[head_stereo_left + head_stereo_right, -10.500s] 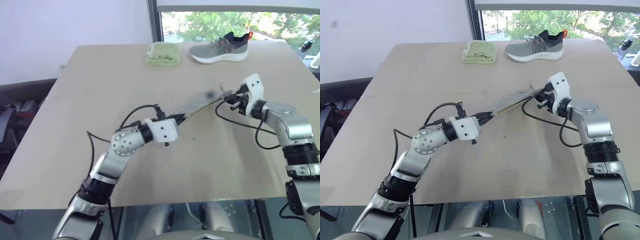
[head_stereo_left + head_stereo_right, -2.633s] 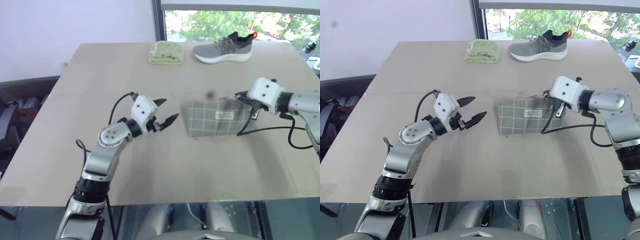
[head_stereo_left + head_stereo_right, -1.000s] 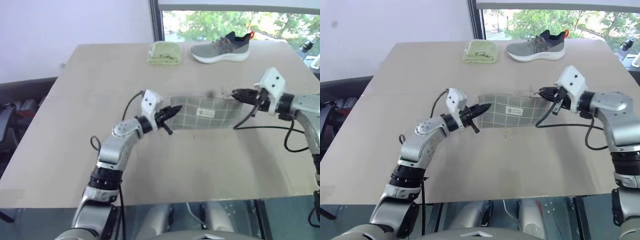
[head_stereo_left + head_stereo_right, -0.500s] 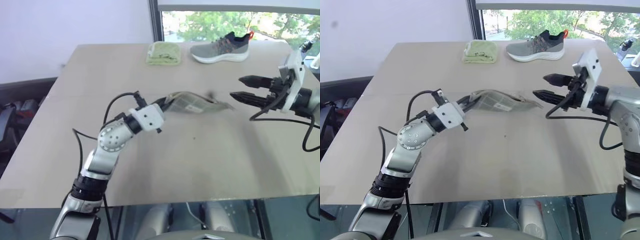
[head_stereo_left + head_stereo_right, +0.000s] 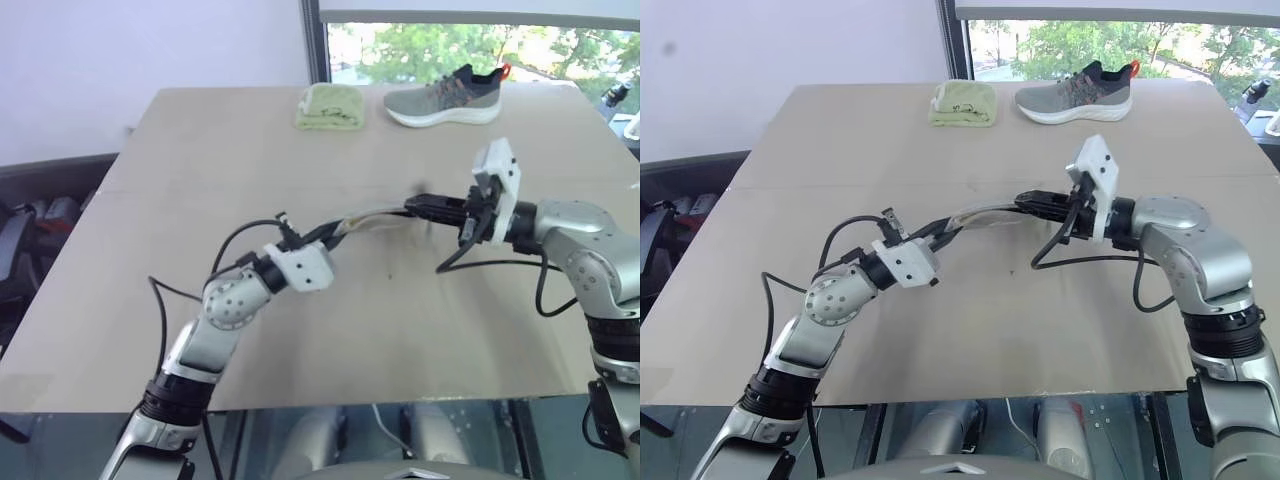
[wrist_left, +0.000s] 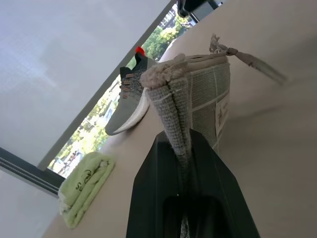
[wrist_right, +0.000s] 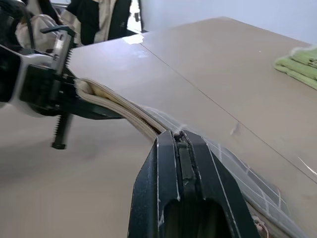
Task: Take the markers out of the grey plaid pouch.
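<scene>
The grey plaid pouch [image 5: 372,216] hangs edge-on a little above the table, held by my left gripper alone. My left gripper [image 5: 333,231] is shut on its near end; in the left wrist view the grid fabric [image 6: 205,91] rises out of the pinched fingers [image 6: 148,198]. Reaching in from the right, my right gripper [image 5: 414,207] is shut and empty, close by the pouch. In the right wrist view the pouch's pale rim [image 7: 124,107] passes behind the closed fingertips [image 7: 166,148]. The markers are hidden.
A grey shoe [image 5: 445,93] and a folded yellow-green cloth [image 5: 327,106] lie at the far edge of the tan table [image 5: 300,340]. Black cables loop from both wrists over the table. Dark objects stand off the table's left side.
Half a second ago my right gripper was open, off to the right. It has swung left and shut beside the pouch. The left hand rolled and drew back, turning the pouch edge-on.
</scene>
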Motion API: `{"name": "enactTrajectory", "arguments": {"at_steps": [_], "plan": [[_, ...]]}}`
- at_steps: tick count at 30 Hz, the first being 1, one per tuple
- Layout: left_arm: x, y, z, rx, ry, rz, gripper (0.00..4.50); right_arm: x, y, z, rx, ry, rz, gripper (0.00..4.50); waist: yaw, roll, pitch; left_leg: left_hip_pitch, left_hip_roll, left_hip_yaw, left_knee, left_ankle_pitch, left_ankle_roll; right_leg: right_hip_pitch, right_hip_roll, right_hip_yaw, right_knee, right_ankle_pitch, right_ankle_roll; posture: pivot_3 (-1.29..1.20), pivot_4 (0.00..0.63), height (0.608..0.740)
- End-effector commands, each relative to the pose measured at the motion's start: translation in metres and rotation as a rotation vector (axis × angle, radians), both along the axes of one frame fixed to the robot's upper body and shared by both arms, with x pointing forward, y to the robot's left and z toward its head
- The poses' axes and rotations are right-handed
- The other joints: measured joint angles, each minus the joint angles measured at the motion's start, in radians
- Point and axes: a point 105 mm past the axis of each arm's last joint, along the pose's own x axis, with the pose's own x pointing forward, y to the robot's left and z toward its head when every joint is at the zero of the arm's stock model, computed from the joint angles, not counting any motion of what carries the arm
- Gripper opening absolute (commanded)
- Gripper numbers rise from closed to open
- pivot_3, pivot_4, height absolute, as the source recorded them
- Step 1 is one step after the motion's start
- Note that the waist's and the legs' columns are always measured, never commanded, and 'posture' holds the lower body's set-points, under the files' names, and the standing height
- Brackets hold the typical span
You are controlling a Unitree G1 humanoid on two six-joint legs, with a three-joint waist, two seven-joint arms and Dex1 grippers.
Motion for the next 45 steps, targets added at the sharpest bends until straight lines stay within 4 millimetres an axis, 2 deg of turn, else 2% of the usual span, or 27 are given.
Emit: {"name": "enactTrajectory", "arguments": {"at_steps": [1, 10, 16, 23, 29, 35, 39, 42, 45], "plan": [[-0.002, 0.000, 0.004, -0.021, -0.009, -0.013, 0.00, 0.001, 0.001, -0.003, -0.032, -0.041, 0.004, 0.06, -0.001, 0.000, 0.000, 0.000, 0.000, 0.000, 0.000, 0.000, 0.000, 0.000, 0.000, 0.000, 0.000, 0.000, 0.000, 0.00, 0.150, 0.740], [-0.006, -0.006, 0.002, -0.035, 0.005, -0.040, 0.00, 0.010, 0.002, -0.011, -0.011, -0.020, -0.041, 0.06, -0.003, 0.000, 0.000, 0.000, 0.000, 0.000, 0.000, 0.000, 0.000, 0.000, 0.000, 0.000, 0.000, 0.000, 0.000, 0.00, 0.150, 0.740], [-0.006, -0.007, 0.005, -0.052, 0.004, -0.049, 0.00, 0.009, 0.007, -0.018, -0.036, -0.009, -0.021, 0.06, -0.004, 0.000, 0.000, 0.000, 0.000, 0.000, 0.000, 0.000, 0.000, 0.000, 0.001, 0.000, -0.001, 0.000, 0.000, 0.00, 0.150, 0.740], [0.004, -0.008, 0.013, -0.171, 0.074, -0.023, 0.00, 0.013, 0.011, -0.048, -0.217, -0.060, 0.005, 0.06, -0.004, 0.000, 0.000, 0.000, 0.000, 0.000, 0.000, 0.000, 0.000, 0.000, 0.001, 0.000, 0.000, 0.000, 0.000, 0.00, 0.150, 0.740], [0.009, -0.006, 0.013, -0.223, 0.156, -0.011, 0.00, 0.015, 0.013, -0.049, -0.229, -0.078, 0.008, 0.06, -0.005, 0.000, 0.000, 0.000, 0.000, 0.000, 0.000, 0.000, 0.000, 0.000, 0.004, 0.000, 0.000, 0.000, 0.000, 0.00, 0.150, 0.740], [-0.001, -0.018, 0.010, -0.258, 0.223, -0.085, 0.00, 0.022, 0.012, -0.048, -0.243, -0.116, -0.025, 0.06, -0.005, 0.000, 0.000, 0.000, 0.000, 0.000, 0.000, 0.000, 0.000, 0.000, 0.004, 0.000, 0.000, 0.000, 0.000, 0.00, 0.150, 0.740], [-0.004, -0.026, 0.009, -0.268, 0.264, -0.131, 0.00, 0.032, 0.008, -0.062, -0.356, -0.175, -0.072, 0.06, -0.005, 0.000, 0.000, 0.000, 0.000, 0.000, 0.000, 0.000, 0.000, 0.000, 0.004, 0.000, 0.000, 0.000, 0.000, 0.00, 0.150, 0.740], [-0.003, -0.027, 0.010, -0.269, 0.269, -0.138, 0.00, 0.045, 0.005, -0.067, -0.451, -0.224, -0.214, 0.91, -0.008, 0.000, 0.000, 0.000, 0.000, 0.000, 0.001, 0.000, 0.000, 0.000, 0.004, 0.000, 0.000, 0.000, 0.000, 0.00, 0.150, 0.740], [0.000, -0.028, 0.010, -0.268, 0.270, -0.136, 0.00, 0.040, 0.008, -0.073, -0.538, -0.292, -0.159, 1.83, -0.007, 0.000, 0.000, 0.000, 0.000, 0.000, 0.000, 0.000, 0.000, -0.001, 0.004, 0.001, 0.000, 0.000, 0.000, 0.00, 0.150, 0.740]]}}
